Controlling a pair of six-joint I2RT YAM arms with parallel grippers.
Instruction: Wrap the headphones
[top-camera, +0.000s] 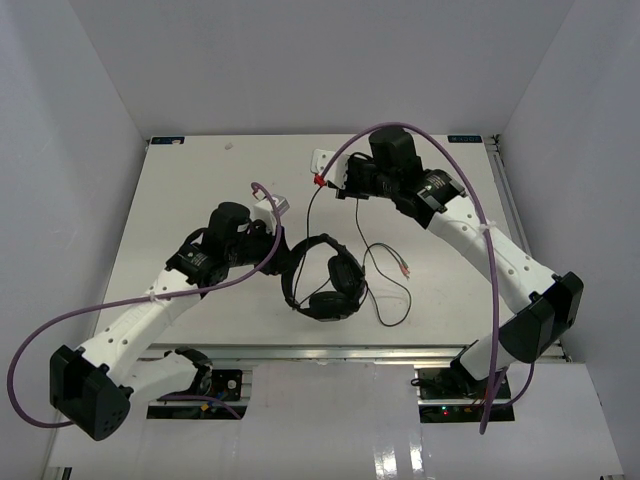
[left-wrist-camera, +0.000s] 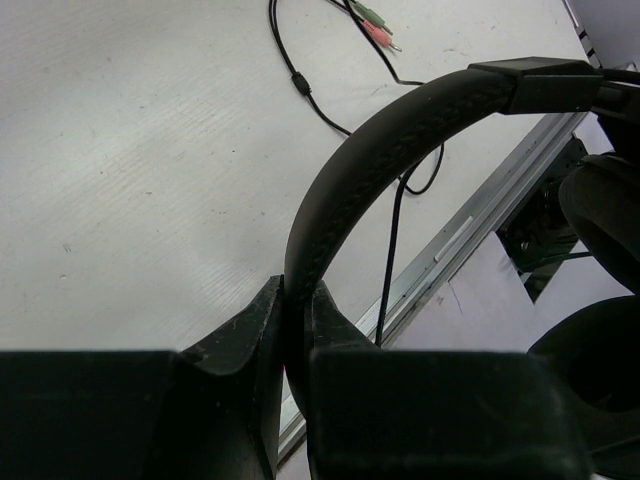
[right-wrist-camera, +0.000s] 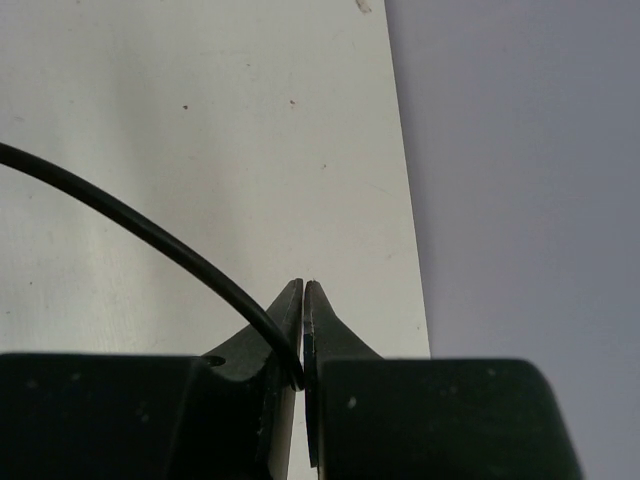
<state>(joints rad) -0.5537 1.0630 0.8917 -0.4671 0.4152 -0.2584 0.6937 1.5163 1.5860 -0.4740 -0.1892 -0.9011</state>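
Now, headphones (top-camera: 326, 305) — held — over table's (top-camera: 200, 190) middle.

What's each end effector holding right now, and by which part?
Left end effector clamps the headphones by the headband. Right end effector pinches the cord.

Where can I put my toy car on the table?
The far left corner of the table is bare, between the back edge and the left arm. A smaller patch lies between the cord and the right arm. The middle is crowded: headphones in the left gripper, cord running to the right gripper.
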